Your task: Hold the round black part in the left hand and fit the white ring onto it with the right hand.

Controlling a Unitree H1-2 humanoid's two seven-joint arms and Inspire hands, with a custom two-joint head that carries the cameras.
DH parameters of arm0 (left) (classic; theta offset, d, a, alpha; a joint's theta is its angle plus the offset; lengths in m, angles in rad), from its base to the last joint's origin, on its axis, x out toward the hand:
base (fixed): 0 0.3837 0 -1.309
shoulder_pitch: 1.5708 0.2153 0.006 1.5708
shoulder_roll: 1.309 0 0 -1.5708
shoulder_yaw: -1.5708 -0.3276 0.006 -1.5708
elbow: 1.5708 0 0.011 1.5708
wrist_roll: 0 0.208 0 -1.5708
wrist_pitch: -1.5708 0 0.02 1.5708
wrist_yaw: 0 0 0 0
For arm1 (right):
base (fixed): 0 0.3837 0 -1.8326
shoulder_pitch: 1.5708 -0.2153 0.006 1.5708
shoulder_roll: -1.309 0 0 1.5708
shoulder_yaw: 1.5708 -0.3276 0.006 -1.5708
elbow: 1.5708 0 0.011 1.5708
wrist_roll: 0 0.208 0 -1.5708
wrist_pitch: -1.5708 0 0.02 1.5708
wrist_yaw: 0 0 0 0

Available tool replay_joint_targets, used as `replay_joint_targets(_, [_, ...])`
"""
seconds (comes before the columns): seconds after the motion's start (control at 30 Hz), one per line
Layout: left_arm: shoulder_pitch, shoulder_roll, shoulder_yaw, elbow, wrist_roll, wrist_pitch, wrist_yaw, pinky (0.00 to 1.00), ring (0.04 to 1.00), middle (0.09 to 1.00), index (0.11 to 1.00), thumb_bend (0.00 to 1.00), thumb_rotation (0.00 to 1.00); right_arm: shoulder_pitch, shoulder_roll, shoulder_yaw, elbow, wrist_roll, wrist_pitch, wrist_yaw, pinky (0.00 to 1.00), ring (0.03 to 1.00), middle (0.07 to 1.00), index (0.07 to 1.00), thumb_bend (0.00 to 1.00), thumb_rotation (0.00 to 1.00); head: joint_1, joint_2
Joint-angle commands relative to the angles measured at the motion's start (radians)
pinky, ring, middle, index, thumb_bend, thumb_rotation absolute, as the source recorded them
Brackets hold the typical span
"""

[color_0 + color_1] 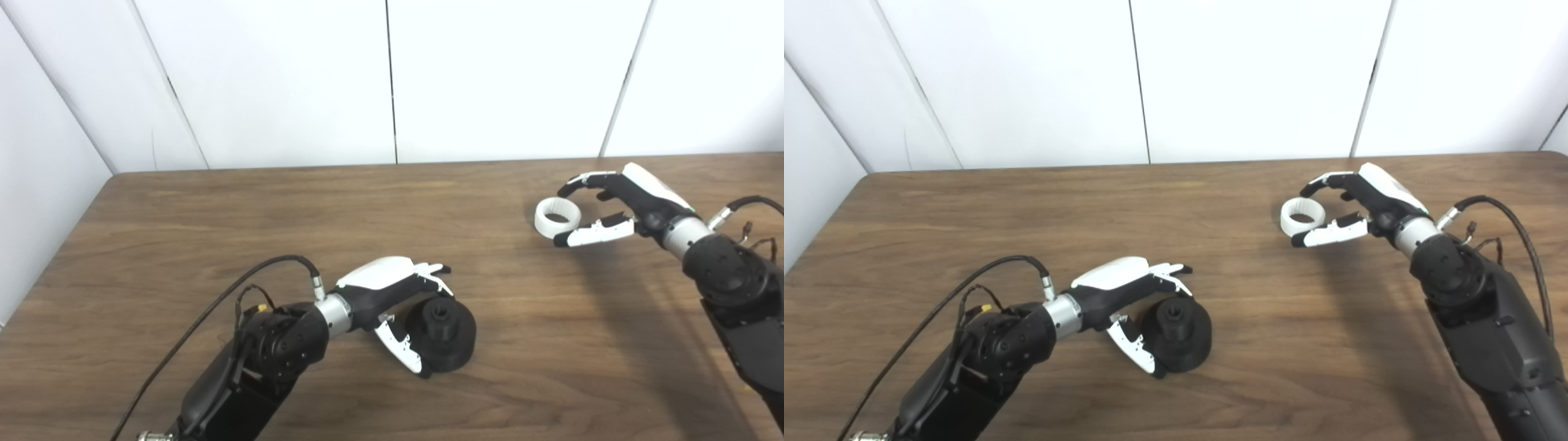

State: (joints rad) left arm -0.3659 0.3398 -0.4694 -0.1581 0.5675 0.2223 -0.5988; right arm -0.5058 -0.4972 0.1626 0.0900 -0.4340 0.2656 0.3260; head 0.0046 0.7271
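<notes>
Wood-grain table point(306, 208) carries a round black part point(442, 334) with a raised hub, cupped loosely by the left hand point(392, 294). Right hand's point(618, 205) spread fingers bracket a white ring point(557, 218) with a ribbed inner wall.

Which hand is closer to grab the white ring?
The right hand. Its fingers and thumb already curve around the white ring on the table. The left hand is far away, cupped around the black part.
</notes>
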Motion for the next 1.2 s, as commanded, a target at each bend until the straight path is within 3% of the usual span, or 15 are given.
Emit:
replay_joint_targets(0.0, [-0.014,0.018,-0.002,0.009,0.015,0.009,-0.010,0.96,1.000,0.996,0.707,0.89,0.18,-0.066,-0.007,-0.024,-0.001,0.011,-0.028,-0.033,0.85,0.909,0.877,0.732,0.93,0.39,0.001,0.002])
replay_joint_targets(0.67, [0.001,0.013,-0.003,0.015,0.009,0.005,0.002,0.96,1.000,0.995,0.706,0.89,0.19,-0.143,-0.008,-0.005,0.130,-0.016,-0.069,-0.082,0.81,0.884,0.868,0.749,0.91,0.35,0.006,-0.012])
replay_joint_targets(0.9, [0.004,0.009,-0.003,0.015,0.010,0.012,0.002,0.96,1.000,0.994,0.711,0.89,0.18,-0.171,-0.013,0.025,0.155,-0.043,-0.091,-0.078,0.86,0.936,0.876,0.742,0.96,0.33,0.005,-0.014])
replay_joint_targets(1.03, [0.004,0.009,-0.003,0.013,0.007,0.009,0.001,0.97,1.000,0.996,0.712,0.89,0.18,-0.183,-0.016,0.050,0.159,-0.064,-0.074,-0.054,0.98,0.983,0.902,0.755,0.97,0.34,0.007,-0.015])
replay_joint_targets(1.17, [0.003,0.008,-0.002,0.013,0.006,0.014,-0.001,0.97,1.000,0.996,0.711,0.89,0.18,-0.194,-0.021,0.082,0.171,-0.096,-0.092,-0.050,1.00,0.988,0.915,0.765,0.96,0.33,0.005,-0.016])
